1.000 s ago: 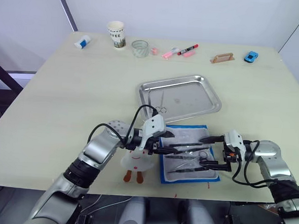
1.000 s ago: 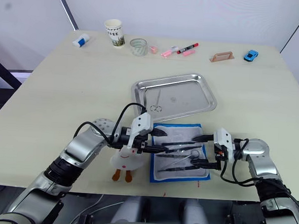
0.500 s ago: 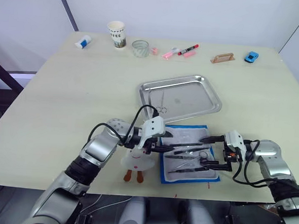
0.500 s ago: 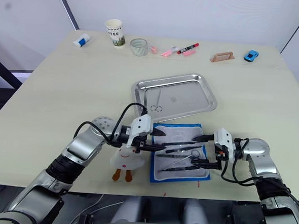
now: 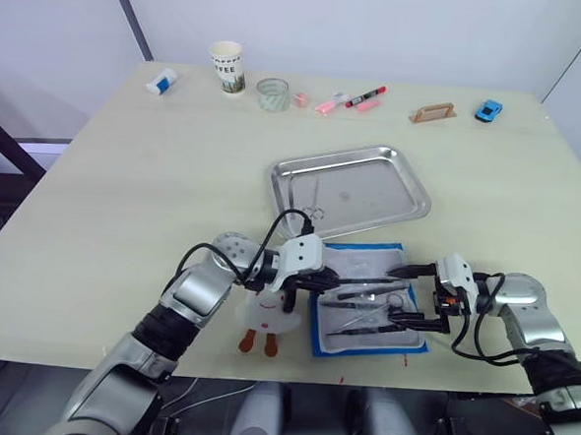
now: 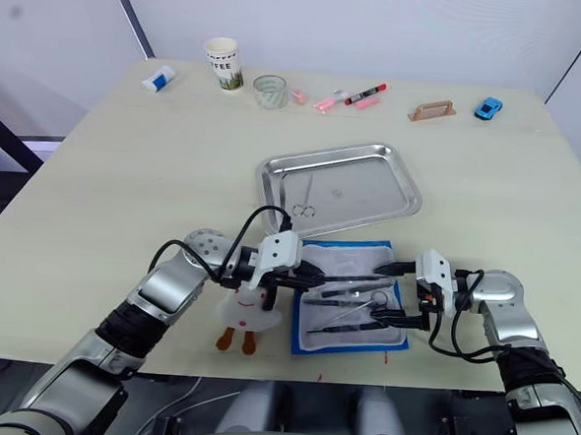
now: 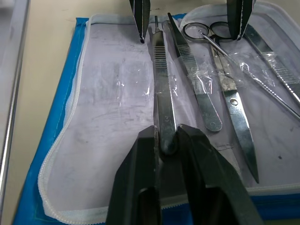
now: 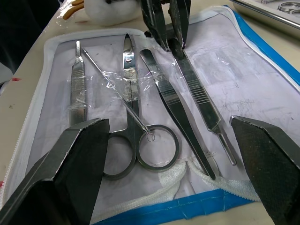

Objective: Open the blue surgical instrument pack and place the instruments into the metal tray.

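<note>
The blue surgical instrument pack lies open near the table's front edge, with its whitish lining up. Several instruments lie in it: scissors, forceps and a probe under plastic. My left gripper is shut on the end of a slim ridged metal instrument that runs along the lining. At the pack's right edge my right gripper is open, its fingertips spread wide over the instruments. The metal tray sits just beyond the pack and holds one pair of scissors and another slim metal instrument.
A white plush toy lies against the pack's left side under my left arm. Along the far edge stand a paper cup, a glass, markers, a wooden handle, a blue toy car and a small bottle.
My left gripper has slid a little to the right over the pack and its fingers have come together on the slim instrument. The right gripper has stayed in place.
</note>
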`<state>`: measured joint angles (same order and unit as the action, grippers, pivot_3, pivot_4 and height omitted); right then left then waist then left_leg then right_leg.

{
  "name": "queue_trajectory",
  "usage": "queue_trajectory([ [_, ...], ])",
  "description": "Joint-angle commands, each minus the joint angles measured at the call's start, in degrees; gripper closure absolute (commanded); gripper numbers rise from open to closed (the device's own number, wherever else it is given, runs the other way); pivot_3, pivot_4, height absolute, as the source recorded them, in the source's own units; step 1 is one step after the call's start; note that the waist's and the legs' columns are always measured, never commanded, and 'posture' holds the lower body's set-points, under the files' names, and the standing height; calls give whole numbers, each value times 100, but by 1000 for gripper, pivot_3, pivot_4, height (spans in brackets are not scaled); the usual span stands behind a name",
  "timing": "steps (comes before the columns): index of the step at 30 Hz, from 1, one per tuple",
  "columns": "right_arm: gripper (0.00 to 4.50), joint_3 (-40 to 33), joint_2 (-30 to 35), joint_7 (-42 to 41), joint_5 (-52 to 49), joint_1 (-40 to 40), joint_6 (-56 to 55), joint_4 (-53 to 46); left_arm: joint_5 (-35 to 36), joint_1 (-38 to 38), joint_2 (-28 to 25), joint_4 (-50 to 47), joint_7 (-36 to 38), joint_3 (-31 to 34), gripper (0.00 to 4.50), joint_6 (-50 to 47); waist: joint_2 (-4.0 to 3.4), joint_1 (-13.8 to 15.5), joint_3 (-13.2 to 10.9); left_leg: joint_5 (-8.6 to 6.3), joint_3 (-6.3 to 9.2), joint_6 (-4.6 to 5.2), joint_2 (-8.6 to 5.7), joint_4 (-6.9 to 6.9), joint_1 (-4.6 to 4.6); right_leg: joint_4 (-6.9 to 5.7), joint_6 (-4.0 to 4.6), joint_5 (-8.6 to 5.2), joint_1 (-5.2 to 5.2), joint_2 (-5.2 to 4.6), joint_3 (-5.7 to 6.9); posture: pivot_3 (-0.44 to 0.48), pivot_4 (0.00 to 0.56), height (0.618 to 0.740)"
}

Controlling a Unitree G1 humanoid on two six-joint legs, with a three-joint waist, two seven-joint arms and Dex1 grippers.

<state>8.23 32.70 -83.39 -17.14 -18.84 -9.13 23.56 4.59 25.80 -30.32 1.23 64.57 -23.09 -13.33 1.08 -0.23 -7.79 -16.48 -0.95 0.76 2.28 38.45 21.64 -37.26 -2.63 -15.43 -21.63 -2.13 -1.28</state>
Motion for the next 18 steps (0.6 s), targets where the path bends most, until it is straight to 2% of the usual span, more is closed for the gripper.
queue_trajectory([
  [1,0,79,31,60,184,147,122,154,-93,51,36,6,0,-56,3801,63,0,1,0,0,0,0,0,0,0,0,0,0,0,0,0,0,150,740],
  [18,0,99,4,92,193,142,140,141,-509,161,151,-11,-78,-240,3801,-179,1,4,3,0,0,0,0,0,-1,-2,0,0,1,0,0,0,150,740],
])
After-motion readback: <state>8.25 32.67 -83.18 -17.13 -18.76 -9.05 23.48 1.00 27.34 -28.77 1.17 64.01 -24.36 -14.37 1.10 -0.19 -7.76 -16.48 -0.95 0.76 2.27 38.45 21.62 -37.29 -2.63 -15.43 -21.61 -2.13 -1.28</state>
